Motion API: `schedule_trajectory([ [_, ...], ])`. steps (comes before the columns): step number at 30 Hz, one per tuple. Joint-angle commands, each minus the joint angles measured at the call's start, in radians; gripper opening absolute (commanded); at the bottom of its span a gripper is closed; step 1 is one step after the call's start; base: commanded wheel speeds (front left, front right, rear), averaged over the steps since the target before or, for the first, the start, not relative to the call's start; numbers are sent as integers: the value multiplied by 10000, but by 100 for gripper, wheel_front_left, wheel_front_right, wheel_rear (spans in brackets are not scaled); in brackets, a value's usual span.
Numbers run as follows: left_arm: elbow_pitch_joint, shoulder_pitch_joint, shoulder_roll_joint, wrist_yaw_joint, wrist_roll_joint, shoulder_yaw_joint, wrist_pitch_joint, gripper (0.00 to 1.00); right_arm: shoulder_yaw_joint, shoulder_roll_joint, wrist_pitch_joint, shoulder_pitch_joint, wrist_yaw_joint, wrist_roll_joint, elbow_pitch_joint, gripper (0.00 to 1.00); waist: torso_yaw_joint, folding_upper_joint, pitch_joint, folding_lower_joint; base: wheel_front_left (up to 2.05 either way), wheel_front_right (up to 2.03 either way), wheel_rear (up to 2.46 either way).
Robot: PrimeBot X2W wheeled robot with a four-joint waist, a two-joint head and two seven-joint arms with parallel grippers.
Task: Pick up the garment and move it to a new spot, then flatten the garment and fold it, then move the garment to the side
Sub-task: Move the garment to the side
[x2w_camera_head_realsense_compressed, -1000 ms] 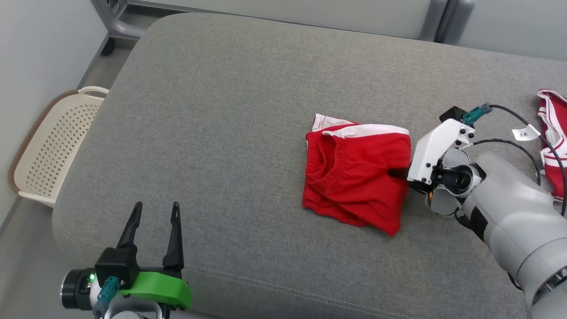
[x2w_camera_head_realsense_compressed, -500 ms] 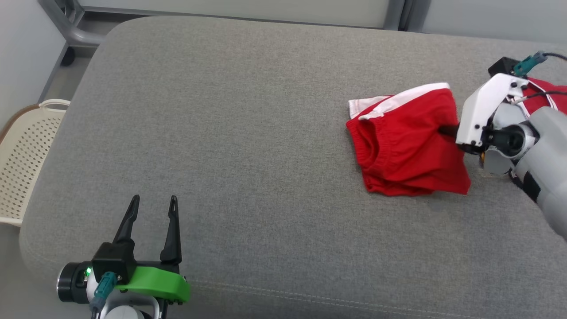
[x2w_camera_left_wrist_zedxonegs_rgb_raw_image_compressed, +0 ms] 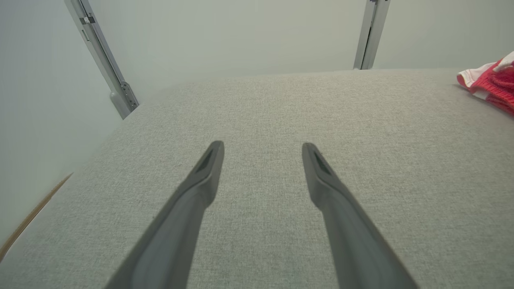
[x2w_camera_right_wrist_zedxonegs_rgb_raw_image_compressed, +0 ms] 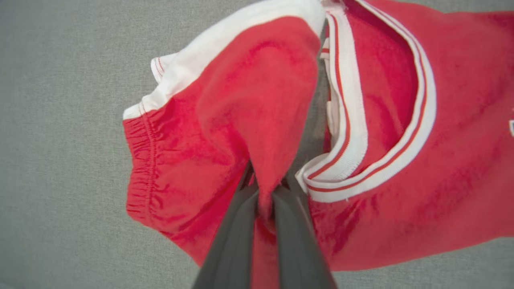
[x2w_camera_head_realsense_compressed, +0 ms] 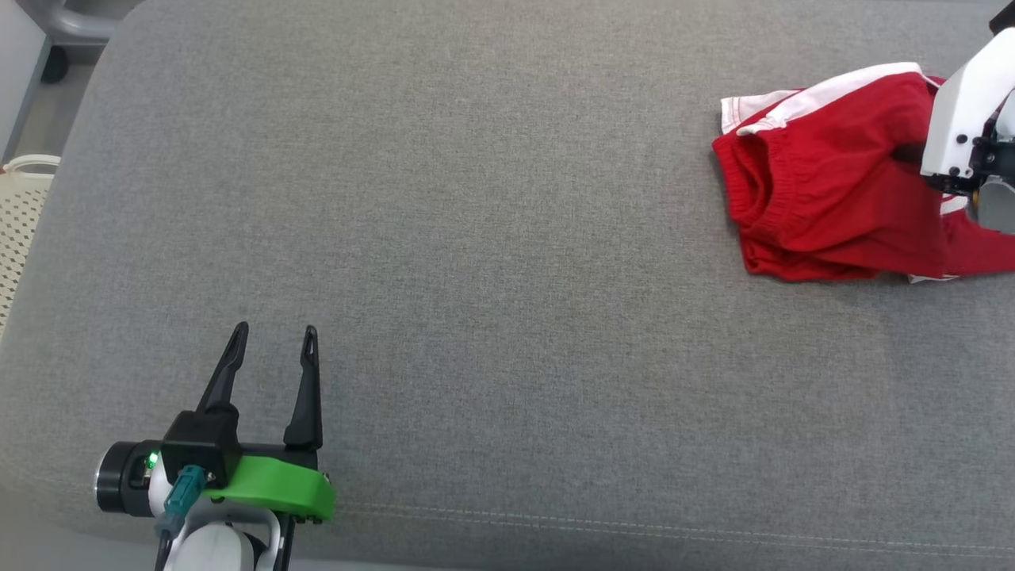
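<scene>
In the head view the frame's right edge cuts the white housing of the right gripper [x2w_camera_head_realsense_compressed: 908,152], and its fingers go into the red garment [x2w_camera_head_realsense_compressed: 817,198], so I cannot see the tips. The right end of the garment is still inside the frame there. In the right wrist view the fingertips are buried in a pinched fold of cloth. A second red garment [x2w_camera_right_wrist_zedxonegs_rgb_raw_image_compressed: 401,140] with white trim runs out at the right and top edge; whether it lies under the first I cannot tell. At the head view's left edge a pale basket [x2w_camera_head_realsense_compressed: 17,222] is cut to a strip.
</scene>
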Motion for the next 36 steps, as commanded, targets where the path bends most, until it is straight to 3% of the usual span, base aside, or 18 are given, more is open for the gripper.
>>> schedule_trajectory([
  [1, -60, -201, 104, -51, 62, 7, -12, 100, 79, -135, 167, -233, -1, -125, 47, 0, -143, -1, 240, 0, 0, 0, 0],
  [23, -198, -520, 332, -140, 202, -49, -12, 100, 469, -1509, 1798, -2128, -2, -725, -315, 0, -549, -1, 1170, 0, 0, 0, 0],
  [36, -216, -662, 356, -165, 154, -116, -12, 100, 1271, -2380, 2348, -2726, -2, -2135, -666, 0, -398, -1, 1411, 0, 0, 0, 0],
])
